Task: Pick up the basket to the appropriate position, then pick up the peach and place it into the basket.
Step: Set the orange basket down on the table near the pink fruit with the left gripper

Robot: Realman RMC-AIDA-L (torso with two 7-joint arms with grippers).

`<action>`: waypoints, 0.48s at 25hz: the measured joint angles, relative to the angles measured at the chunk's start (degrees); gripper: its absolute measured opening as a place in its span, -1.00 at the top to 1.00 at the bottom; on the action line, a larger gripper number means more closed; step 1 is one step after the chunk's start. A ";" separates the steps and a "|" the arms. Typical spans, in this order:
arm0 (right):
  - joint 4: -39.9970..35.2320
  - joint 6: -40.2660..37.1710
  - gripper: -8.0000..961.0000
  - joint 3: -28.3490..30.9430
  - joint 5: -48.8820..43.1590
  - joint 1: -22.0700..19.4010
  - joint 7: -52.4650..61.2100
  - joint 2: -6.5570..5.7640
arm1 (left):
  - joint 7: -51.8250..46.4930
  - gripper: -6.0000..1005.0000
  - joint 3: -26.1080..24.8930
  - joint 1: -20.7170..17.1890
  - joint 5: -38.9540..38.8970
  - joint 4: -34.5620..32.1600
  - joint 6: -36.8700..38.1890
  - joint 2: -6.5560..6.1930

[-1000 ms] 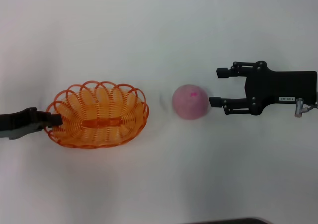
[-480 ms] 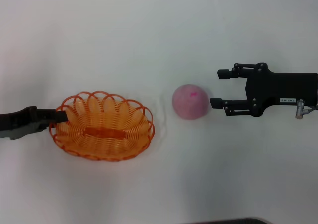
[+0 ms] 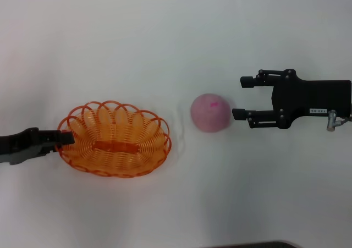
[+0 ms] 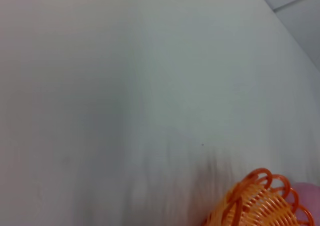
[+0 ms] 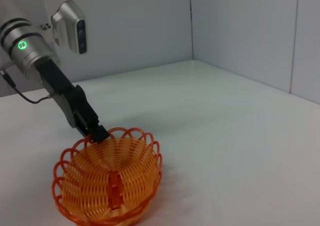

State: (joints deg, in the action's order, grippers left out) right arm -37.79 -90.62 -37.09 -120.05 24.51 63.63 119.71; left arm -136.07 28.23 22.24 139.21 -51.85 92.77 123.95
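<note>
I noted the basket (image 3: 113,139) as glossy orange looped wire, plastic-looking, with a flat slotted strip along its base. The peach (image 3: 210,113) looked matt and slightly fuzzy, pale pink. The table (image 3: 165,39) read as a smooth white matt surface. The right gripper (image 3: 237,97) appeared as matt black hard plastic or metal; the left gripper (image 3: 65,138) matt black too, its arm housing in the right wrist view smooth silver metal.

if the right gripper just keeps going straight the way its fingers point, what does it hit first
Most likely the peach. The right gripper is open and points across the table at it, with the lower finger tip almost at the fruit. Height is hard to judge from the head view.
</note>
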 joint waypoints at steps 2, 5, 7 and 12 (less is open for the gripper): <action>0.00 0.00 -0.67 0.00 0.00 0.01 0.00 0.00 | 0.14 0.25 -0.08 -0.27 -0.02 -0.06 0.36 -0.02; 0.00 0.00 -0.67 0.00 0.00 0.04 0.00 0.00 | 0.46 0.23 -0.12 -0.47 -0.10 -0.15 0.74 -0.02; 0.00 0.01 -0.67 0.00 0.00 0.08 0.00 0.00 | 0.97 0.21 -0.16 -0.49 -0.23 -0.12 1.06 -0.04; 0.00 0.04 -0.67 -0.14 0.00 0.27 0.02 0.00 | 1.41 0.17 -0.11 -0.21 -0.64 -0.18 2.02 -0.38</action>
State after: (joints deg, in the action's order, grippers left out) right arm -37.79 -90.58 -37.23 -120.06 24.77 63.65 119.70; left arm -134.66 28.12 22.04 138.57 -52.03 94.79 123.57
